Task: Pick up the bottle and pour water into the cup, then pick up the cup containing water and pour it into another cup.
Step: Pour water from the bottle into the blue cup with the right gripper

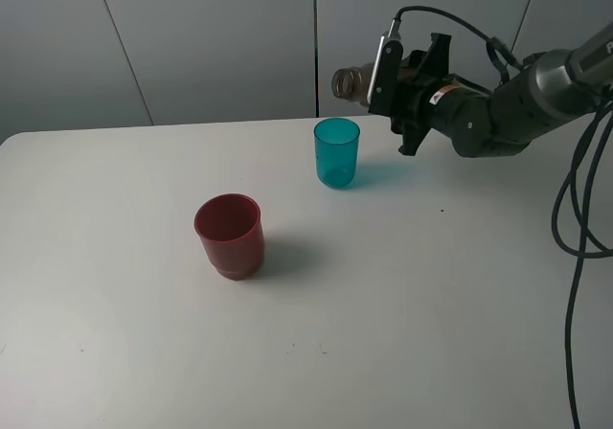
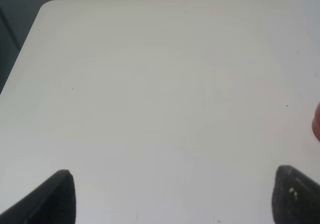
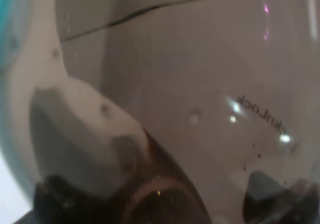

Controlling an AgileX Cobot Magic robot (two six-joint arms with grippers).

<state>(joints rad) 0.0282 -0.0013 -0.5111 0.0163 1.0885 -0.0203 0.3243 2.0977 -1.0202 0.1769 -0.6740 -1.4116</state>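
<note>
My right gripper (image 1: 406,86) is shut on the smoky grey-brown bottle (image 1: 349,81). It holds the bottle tipped on its side in the air, with the neck pointing left, above and just behind the teal cup (image 1: 336,151). The teal cup stands upright at the back middle of the table. The dark red cup (image 1: 230,236) stands upright in front of it, to the left. In the right wrist view the bottle (image 3: 200,84) fills the frame and a teal rim (image 3: 7,34) shows at the edge. My left gripper (image 2: 177,191) is open and empty over bare table; a sliver of the red cup (image 2: 316,124) shows beside it.
The white table (image 1: 431,333) has a back edge just behind the teal cup, with grey wall panels beyond. Black cables (image 1: 575,218) hang off the right arm at the table's right side. The left arm is out of the exterior high view.
</note>
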